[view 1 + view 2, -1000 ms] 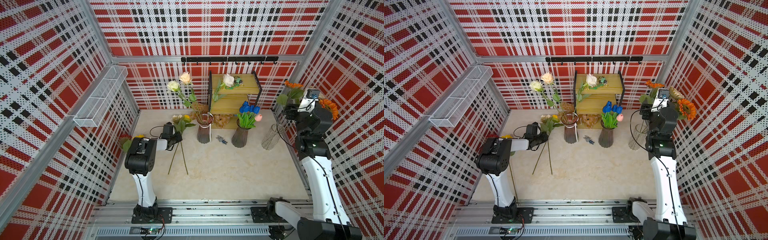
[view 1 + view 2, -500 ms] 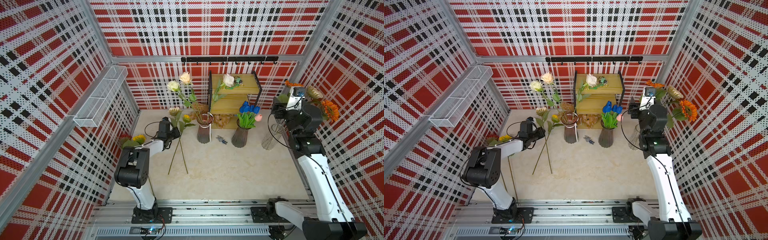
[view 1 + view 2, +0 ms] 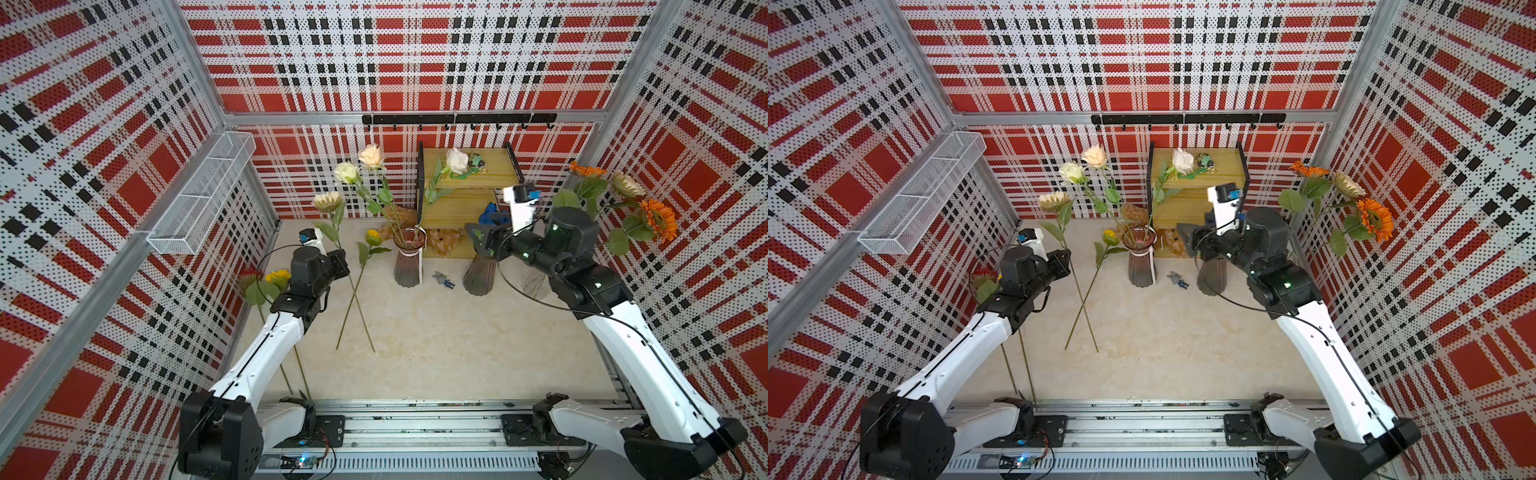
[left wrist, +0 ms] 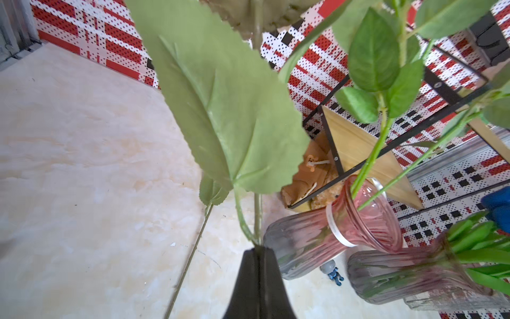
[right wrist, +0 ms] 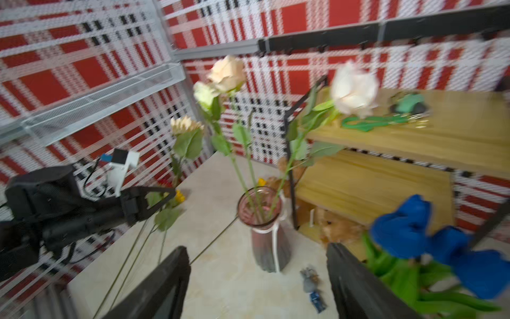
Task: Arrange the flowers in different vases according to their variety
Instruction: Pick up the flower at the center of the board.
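The cream sunflower [image 3: 328,202] has been lifted left of centre, its stem clamped in the closed left gripper [image 3: 341,266]. The right gripper [image 3: 478,243], wide and empty, has been swung in above the tulip vase [image 3: 480,276]; a handover is suggested.

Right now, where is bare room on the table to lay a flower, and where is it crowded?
The widest bare patch of the table lies at the front, between the crossed stems and the right arm. The back row is crowded: rose vase, small figure, tulip vase, shelf.
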Robot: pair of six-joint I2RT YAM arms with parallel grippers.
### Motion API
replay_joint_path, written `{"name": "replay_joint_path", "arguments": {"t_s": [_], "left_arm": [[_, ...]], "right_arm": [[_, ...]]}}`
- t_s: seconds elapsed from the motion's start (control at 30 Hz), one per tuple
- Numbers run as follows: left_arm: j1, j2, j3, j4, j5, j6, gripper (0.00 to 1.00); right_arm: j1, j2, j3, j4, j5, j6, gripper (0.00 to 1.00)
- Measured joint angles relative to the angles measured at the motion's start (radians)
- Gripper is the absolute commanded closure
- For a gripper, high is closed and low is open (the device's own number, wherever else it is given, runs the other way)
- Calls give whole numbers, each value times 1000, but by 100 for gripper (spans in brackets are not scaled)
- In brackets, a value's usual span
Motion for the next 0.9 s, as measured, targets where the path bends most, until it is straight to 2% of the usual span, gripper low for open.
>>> {"name": "replay_joint_path", "arguments": {"t_s": [0.13, 0.27, 0.5, 0.9], "left_arm": [[-36, -50, -32, -27, -10, -8, 100], [-92, -74, -55, -46, -18, -25, 100], [-153, -108, -66, -50, -28, -58, 100], [-186, -140, -94, -41, -42, -88, 100]], "right_arm": [[219, 70, -68, 18, -27, 52, 25], [348, 182, -129, 74, -42, 105, 25], [375, 356, -146, 213, -66, 168, 25], [350, 496, -138, 381, -143, 212, 30]]}}
